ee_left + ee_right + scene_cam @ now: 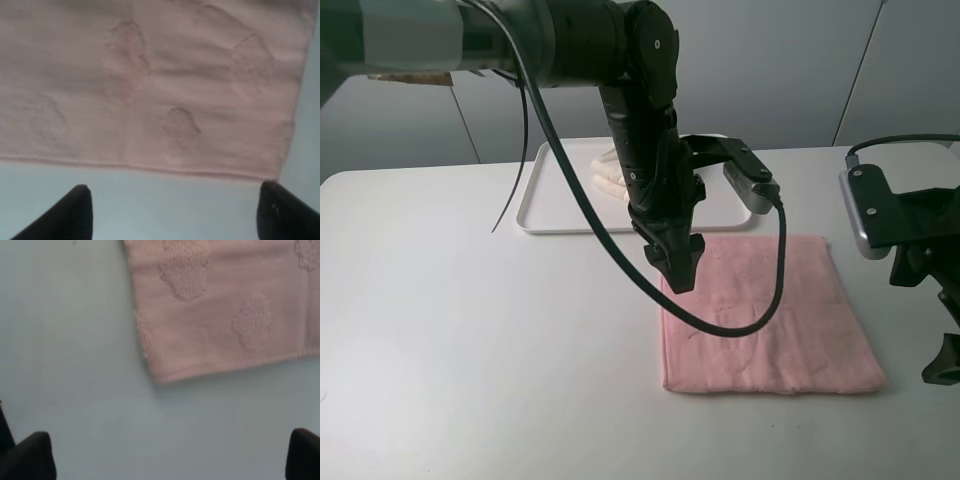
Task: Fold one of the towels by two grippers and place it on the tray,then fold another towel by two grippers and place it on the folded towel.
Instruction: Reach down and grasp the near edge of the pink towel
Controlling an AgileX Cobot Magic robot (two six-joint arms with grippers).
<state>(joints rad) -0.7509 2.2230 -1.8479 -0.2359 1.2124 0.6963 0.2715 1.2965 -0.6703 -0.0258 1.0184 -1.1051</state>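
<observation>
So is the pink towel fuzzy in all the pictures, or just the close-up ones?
Left wrist view: the pink towel is soft and blurred, its bumpy patches smeared; right wrist view: a little sharper, with a thin shadow along the towel's edge; exterior high view: crisp, evenly lit, no glare.

high: oblique, far | wrists: downward, close | shared: pink towel [765, 320]

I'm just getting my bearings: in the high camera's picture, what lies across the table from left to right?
Folded cream towel → pink towel → right gripper. The tray and left gripper overlap these, so I leave them out.
</observation>
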